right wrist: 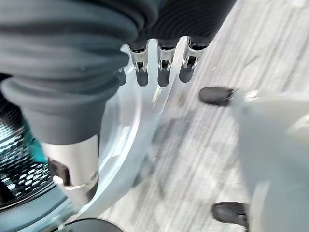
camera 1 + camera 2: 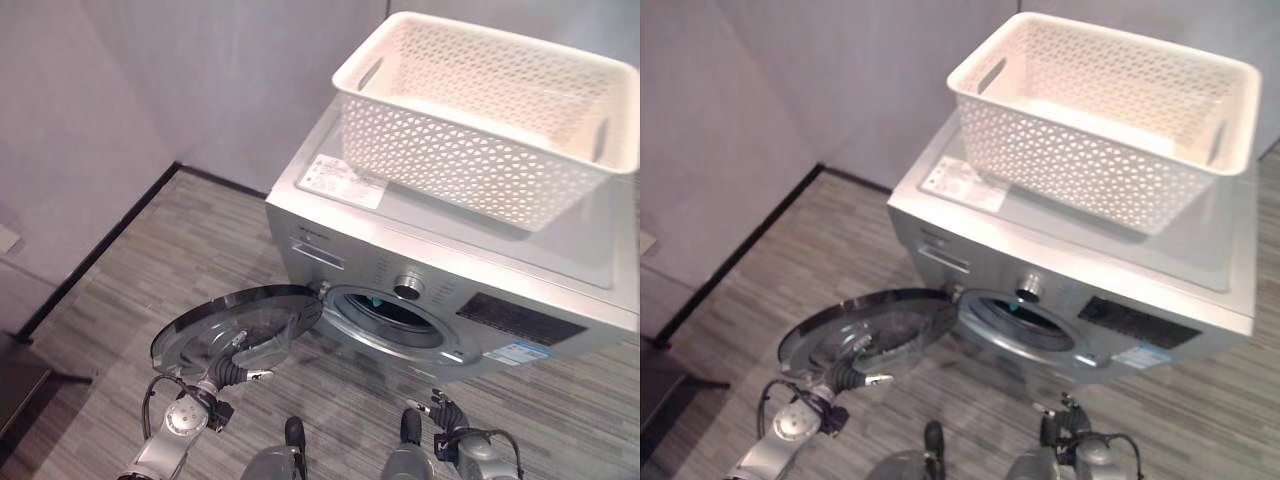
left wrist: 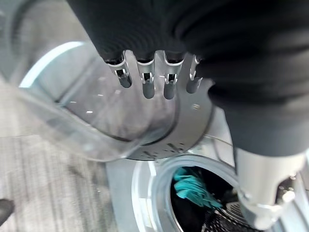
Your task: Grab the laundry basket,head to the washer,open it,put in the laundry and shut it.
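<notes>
A white perforated laundry basket (image 2: pixel 480 130) stands on top of the silver washer (image 2: pixel 440 245) and looks empty. The washer's round door (image 2: pixel 215 328) is swung wide open to the left. Teal laundry (image 3: pixel 190 186) lies inside the drum (image 2: pixel 395 312). My left hand (image 2: pixel 232 372) is at the open door's lower edge, its straight fingers (image 3: pixel 145 82) against the glass. Low in front of the washer, my right hand (image 2: pixel 445 410) hangs with relaxed fingers (image 1: pixel 161 72) that hold nothing.
Grey walls with a black skirting line run behind and to the left of the washer. A paper label (image 2: pixel 340 180) lies on the washer top beside the basket. A dark piece of furniture (image 2: pixel 20 390) sits at the lower left. Striped grey floor stretches to the left.
</notes>
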Available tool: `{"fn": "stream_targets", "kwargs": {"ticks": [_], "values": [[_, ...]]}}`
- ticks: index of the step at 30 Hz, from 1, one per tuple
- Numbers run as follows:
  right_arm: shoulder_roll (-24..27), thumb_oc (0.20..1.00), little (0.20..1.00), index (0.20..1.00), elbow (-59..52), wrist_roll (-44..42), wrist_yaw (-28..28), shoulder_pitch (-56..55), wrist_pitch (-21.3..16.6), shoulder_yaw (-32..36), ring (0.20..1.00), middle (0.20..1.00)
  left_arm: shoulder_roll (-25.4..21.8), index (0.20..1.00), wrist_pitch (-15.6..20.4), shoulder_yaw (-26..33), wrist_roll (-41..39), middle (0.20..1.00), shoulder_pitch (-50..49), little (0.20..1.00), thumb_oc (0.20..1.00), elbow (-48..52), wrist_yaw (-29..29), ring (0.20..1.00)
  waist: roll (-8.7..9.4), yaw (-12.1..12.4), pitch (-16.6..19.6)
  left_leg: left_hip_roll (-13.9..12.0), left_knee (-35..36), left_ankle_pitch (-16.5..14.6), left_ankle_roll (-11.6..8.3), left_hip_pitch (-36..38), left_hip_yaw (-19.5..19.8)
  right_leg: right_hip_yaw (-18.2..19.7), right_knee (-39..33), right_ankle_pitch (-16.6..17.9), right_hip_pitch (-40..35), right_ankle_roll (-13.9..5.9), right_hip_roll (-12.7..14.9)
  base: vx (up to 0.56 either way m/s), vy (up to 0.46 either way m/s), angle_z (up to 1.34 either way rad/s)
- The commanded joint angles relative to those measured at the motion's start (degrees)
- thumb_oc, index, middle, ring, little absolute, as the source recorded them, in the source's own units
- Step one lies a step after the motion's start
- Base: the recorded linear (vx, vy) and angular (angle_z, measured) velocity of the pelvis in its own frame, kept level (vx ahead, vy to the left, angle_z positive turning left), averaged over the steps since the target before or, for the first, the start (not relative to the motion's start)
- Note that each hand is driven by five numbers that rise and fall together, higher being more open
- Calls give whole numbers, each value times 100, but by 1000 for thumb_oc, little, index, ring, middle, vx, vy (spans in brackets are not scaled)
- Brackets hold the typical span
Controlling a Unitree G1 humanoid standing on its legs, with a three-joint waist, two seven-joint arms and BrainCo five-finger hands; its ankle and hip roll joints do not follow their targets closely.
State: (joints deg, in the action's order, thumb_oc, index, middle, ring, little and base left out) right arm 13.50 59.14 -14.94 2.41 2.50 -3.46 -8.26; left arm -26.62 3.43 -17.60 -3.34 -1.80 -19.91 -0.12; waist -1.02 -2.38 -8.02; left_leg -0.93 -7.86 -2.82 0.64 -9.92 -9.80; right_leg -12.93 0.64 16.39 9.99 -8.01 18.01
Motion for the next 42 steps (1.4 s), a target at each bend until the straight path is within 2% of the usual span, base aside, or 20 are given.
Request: {"fn": "stream_targets", "kwargs": {"ticks": [1,5,8,10,15,16,18,19,20,21,22,23,26,27,29,34,35,37,39,42], "values": [[13,1000,1000,1000,240,149,39,53,-8,-28,1000,1000,77,1000,100,192,193,1000,-100,1000,1000,205,255,1000,-178,281,18,-93,742,140,57,424,328,-230,1617,-1688,-309,-410,-147,-162,-69,-29],[-70,1000,1000,1000,618,244,57,104,9,-78,1000,1000,245,1000,74,220,28,1000,-170,1000,1000,-10,341,1000,-111,465,214,-107,873,358,83,384,277,11,1968,-1715,-627,-371,-350,-116,-106,-30],[-162,1000,1000,1000,718,297,88,57,43,-168,1000,1000,393,1000,77,337,-125,1000,-296,1000,1000,1,394,1000,86,687,391,-152,904,541,-39,257,287,258,1346,-2068,-1206,-358,-501,-121,-216,-1],[-207,1000,1000,1000,761,372,146,67,27,-288,1000,1000,484,1000,76,320,-206,1000,-307,1000,1000,52,435,1000,231,906,395,-332,818,811,-241,-56,301,84,654,-2493,-1560,-175,-748,-273,-370,-19],[-46,1000,1000,1000,580,388,327,-8,-61,-382,1000,1000,712,1000,59,203,-27,1000,-95,1000,1000,50,593,1000,244,872,64,-725,582,1314,-577,-614,393,-292,281,-2769,-1725,172,-1267,-221,-243,52],[-42,1000,1000,1000,579,388,328,-5,-60,-380,1000,1000,716,1000,59,202,-26,1000,-90,1000,1000,48,594,1000,226,870,71,-738,580,1329,-575,-636,403,-296,268,-2746,-1713,176,-1285,-239,-142,71],[16,1000,1000,1000,556,350,371,-88,-69,-308,1000,1000,789,1000,35,240,40,1000,-40,1000,1000,28,685,1000,269,764,68,-916,538,1283,-637,-561,50,-501,235,-2767,-1732,203,-1258,-118,-26,72],[31,1000,1000,1000,554,349,377,-99,-52,-345,1000,1000,798,1000,-27,359,162,1000,-44,1000,1000,-26,858,1000,263,793,50,-1109,417,1238,-642,-485,123,-592,300,-2722,-1665,238,-1234,-110,1,45],[31,1000,1000,1000,554,349,377,-98,-51,-346,1000,1000,799,1000,-27,360,163,1000,-44,1000,1000,-28,859,1000,262,794,45,-1112,411,1233,-643,-482,122,-589,307,-2726,-1666,239,-1234,-91,46,11],[64,1000,1000,1000,570,442,371,-147,-29,-388,1000,1000,750,1000,-34,654,248,1000,-167,1000,1000,-4,1123,1000,250,975,55,-1101,402,1208,-714,-458,1139,-354,387,-2811,-1617,272,-1230,11,30,-5],[66,1000,1000,1000,568,443,372,-148,-28,-390,1000,1000,752,1000,-38,657,250,1000,-173,1000,1000,4,1124,1000,233,959,67,-1112,398,1222,-716,-487,1163,-369,387,-2798,-1601,277,-1248,36,65,-9],[65,1000,1000,1000,540,425,355,-280,-33,-333,1000,1000,774,1000,-24,851,263,1000,-266,1000,1000,35,1304,1000,222,906,95,-1139,405,1228,-764,-451,1472,-247,433,-2781,-1598,257,-1205,56,61,-57],[36,1000,1000,1000,546,449,303,-421,-16,-265,1000,1000,724,1000,-93,1045,619,1000,-365,1000,1000,39,1563,1000,220,860,192,-1141,473,1220,-752,-384,1436,-248,415,-2776,-1680,241,-1187,101,55,-42],[-3,1000,1000,1000,527,583,274,-565,-17,-320,1000,1000,478,1000,-92,1327,1253,1000,-482,1000,1000,150,1945,1000,248,879,274,-1088,556,1177,-763,-280,1429,-224,392,-2777,-1769,225,-1166,94,33,34],[-64,1000,1000,1000,510,689,266,-622,-29,-381,1000,1000,258,1000,-9,1543,1549,1000,-516,1000,1000,340,2059,1000,273,904,324,-1054,597,1177,-804,-246,1367,-255,342,-2753,-1814,200,-1124,98,46,16],[-146,1000,1000,1000,381,879,87,-616,-52,-649,1000,1000,-130,1000,-10,2177,1640,1000,-356,1000,1000,264,2499,1000,325,892,364,-1009,715,1115,-818,-76,1233,-153,275,-2683,-1831,100,-1036,68,74,-9],[-117,1000,1000,1000,218,1045,-2,-562,-82,-877,1000,1000,-418,1000,-111,2384,1845,1000,-58,1000,1000,107,2743,1000,343,880,367,-1017,751,1111,-828,-71,1176,-111,277,-2658,-1777,69,-1011,-9,76,-29],[-25,1000,1000,1000,35,1174,-58,-484,-121,-1059,1000,1000,-766,1000,-248,2531,1954,1000,412,1000,1000,-195,2972,1000,385,835,326,-1030,756,1119,-842,-125,1118,-85,275,-2631,-1704,40,-989,-11,63,-24],[-34,1000,1000,1000,32,1175,-59,-469,-117,-1052,1000,1000,-780,1000,-238,2517,1949,1000,452,1000,1000,-232,2984,1000,396,840,318,-1028,751,1119,-841,-136,1117,-84,278,-2631,-1694,39,-987,-31,17,-9],[252,1000,1000,1000,-353,1239,-91,-244,-189,-1289,1000,1000,-2001,1000,-467,2485,1905,1000,1568,1000,1000,-1272,3041,1000,517,694,73,-1124,715,1110,-827,-345,1020,64,304,-2496,-1326,-54,-973,-137,46,-12]]}}
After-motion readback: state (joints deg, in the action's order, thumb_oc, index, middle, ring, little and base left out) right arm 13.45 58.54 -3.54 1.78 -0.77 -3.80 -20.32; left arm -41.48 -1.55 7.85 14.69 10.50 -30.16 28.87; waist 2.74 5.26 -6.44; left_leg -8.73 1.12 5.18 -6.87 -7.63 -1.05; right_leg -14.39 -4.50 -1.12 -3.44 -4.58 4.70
